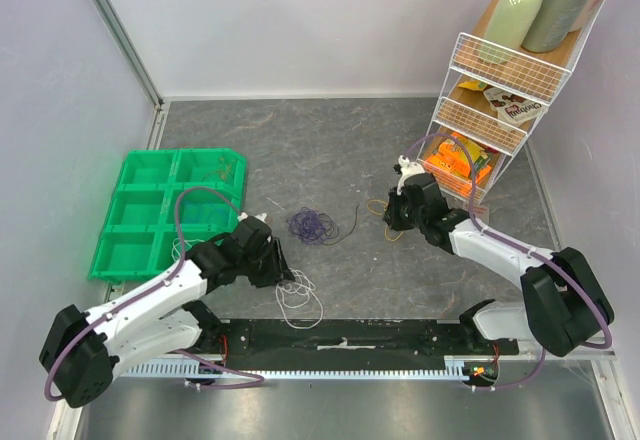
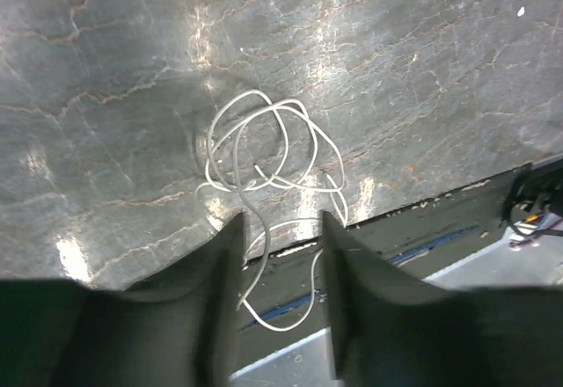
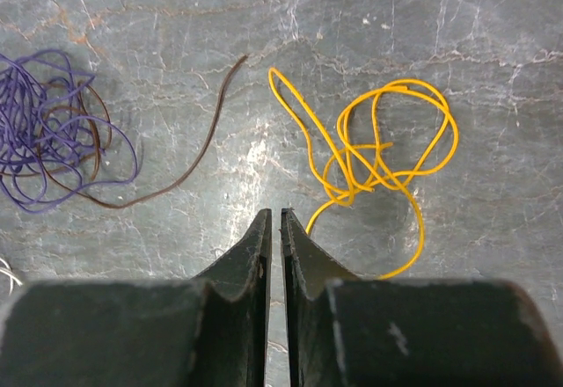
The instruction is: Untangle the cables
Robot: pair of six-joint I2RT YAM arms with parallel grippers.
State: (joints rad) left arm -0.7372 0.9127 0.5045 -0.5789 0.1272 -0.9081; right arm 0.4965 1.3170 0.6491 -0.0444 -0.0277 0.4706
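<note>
Separating stage | left gripper point(image 2: 281, 229) open astride white cable point(image 2: 264, 141) | right gripper point(image 3: 273, 220) closed, empty, beside yellow cable point(image 3: 387, 145) | next likely: close left gripper on white cable

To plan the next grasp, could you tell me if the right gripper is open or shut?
Shut: the right gripper shows only an empty slit between its fingers; the yellow cable lies beside it.
</note>
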